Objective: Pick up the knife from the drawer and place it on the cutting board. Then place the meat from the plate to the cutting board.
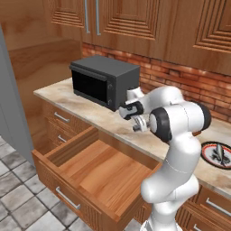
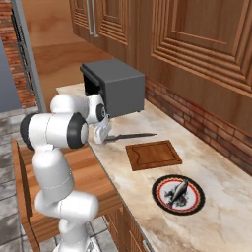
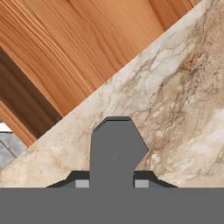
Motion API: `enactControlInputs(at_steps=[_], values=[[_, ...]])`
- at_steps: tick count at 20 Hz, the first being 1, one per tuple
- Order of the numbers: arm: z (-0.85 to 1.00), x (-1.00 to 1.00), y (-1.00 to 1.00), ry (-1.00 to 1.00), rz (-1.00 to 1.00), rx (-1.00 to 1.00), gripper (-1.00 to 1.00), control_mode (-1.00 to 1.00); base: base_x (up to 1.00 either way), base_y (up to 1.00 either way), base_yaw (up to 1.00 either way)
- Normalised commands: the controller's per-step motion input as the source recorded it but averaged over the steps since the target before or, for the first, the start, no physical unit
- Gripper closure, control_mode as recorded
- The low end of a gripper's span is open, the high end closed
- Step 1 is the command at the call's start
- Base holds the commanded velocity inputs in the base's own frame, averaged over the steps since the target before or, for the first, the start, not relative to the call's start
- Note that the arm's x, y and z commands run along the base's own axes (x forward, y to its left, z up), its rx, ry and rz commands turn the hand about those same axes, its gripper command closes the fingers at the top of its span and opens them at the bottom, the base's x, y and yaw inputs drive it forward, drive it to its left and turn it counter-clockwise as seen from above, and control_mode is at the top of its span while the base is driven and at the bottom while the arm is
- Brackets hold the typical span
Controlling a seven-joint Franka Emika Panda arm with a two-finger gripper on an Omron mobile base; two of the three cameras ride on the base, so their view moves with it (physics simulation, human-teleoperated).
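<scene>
The drawer (image 1: 97,169) stands pulled open below the bench (image 2: 216,197). Above the bench edge the jaws (image 2: 104,138) are clenched on the knife (image 2: 130,136), slim and dark grey, blade toward the reddish-brown cutting board (image 2: 153,154). The greyish meat (image 2: 177,191) lies on the red-ringed plate (image 2: 160,189).

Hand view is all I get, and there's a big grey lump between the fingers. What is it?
Observer: That's the knife, clamped in the fingers, with its blade pointing toward the cutting board.
Operator: Is it on the board yet?
Observer: No, the blade hangs over the counter, short of the board.
Operator: Where's the meat?
Observer: The meat lies on the plate, just past the board.
</scene>
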Motion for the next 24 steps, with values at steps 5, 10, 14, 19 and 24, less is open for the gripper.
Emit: enactControlInputs(at_steps=[5,10,14,19,24], values=[[0.06,0.05,-0.70,0.03,0.00,0.04,1.00,-1.00,0.00,0.00,0.00],[0.00,-0.02,-0.58,0.00,0.00,0.01,1.00,-1.00,0.00,0.00,0.00],[0.00,-0.10,-0.56,-0.03,0.00,0.01,1.00,-1.00,0.00,0.00,0.00],[0.00,-0.24,-0.24,-0.32,0.00,0.00,1.00,-1.00,0.00,0.00,0.00],[0.00,-0.20,-0.29,-0.10,0.00,0.03,1.00,-1.00,0.00,0.00,0.00]])
